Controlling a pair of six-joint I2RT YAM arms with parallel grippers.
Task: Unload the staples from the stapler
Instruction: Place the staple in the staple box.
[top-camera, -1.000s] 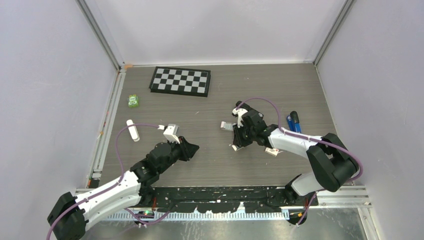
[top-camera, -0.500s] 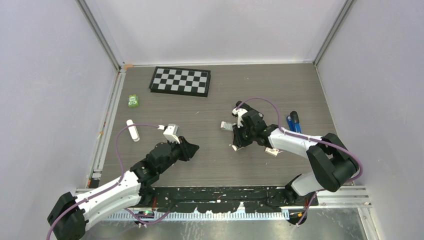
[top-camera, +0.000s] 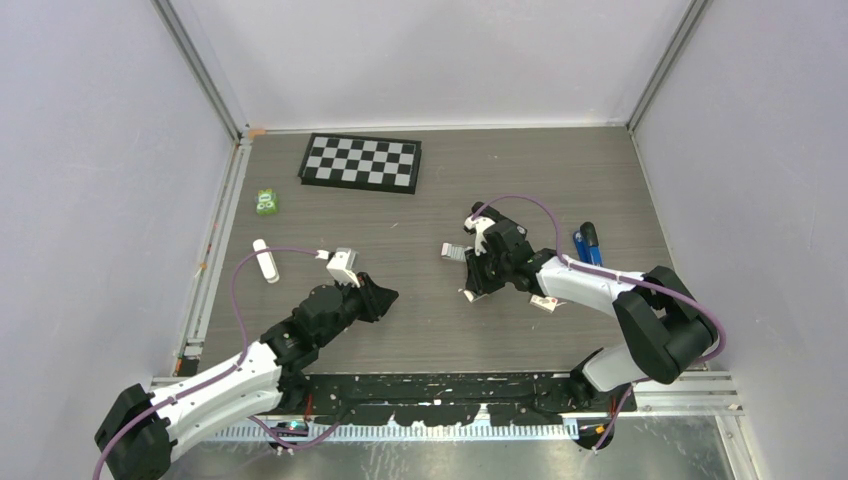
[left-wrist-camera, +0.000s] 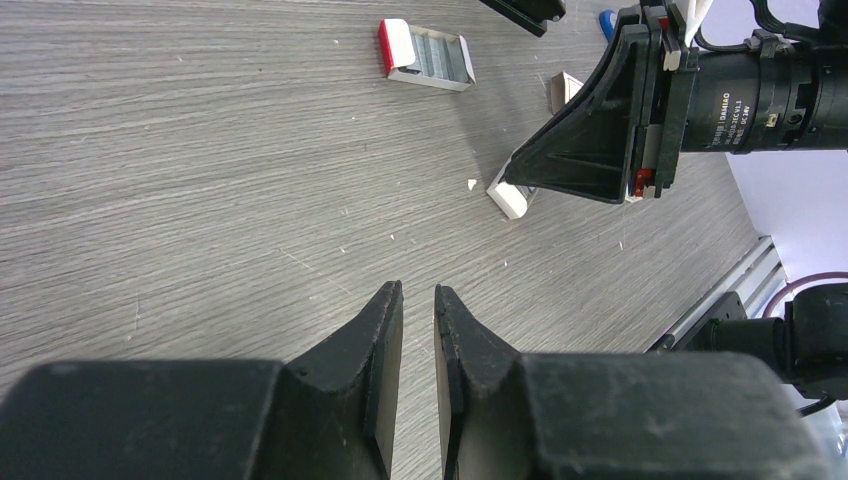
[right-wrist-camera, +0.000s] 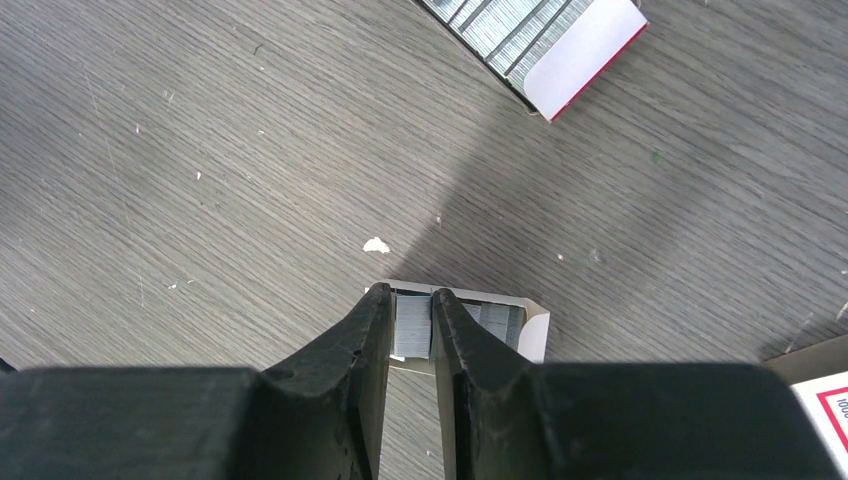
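1. Nothing has shifted over the last second. Both arms hold the same poses in the top view, so the work is paused rather than advancing.
2. The right pincer (right-wrist-camera: 410, 296) is part open around the staples (right-wrist-camera: 412, 335), a short ribbed grey strip. They lie in the open small whitish box (right-wrist-camera: 535, 328), which has more strips inside.
3. I judge this to be the drop-off step: the strip is out of the stapler and lies in that box.
4. The left pincer (left-wrist-camera: 418, 292) is closed to a thin slit with nothing in it. It sits raised over bare tabletop (left-wrist-camera: 180, 150), well apart from the box.
5. The red-and-white box (right-wrist-camera: 585, 35) lies open just beyond the whitish one, with strips inside.
6. A blue-and-black tool (top-camera: 588, 243) lies to the right of the right arm, too small to tell whether it is the stapler.
7. The chequered board (top-camera: 360, 163), green block (top-camera: 266, 202) and white stick (top-camera: 265, 260) are far off.
8. Nothing blocks further opening. The light box could skid if the opening fingers brush its wall.
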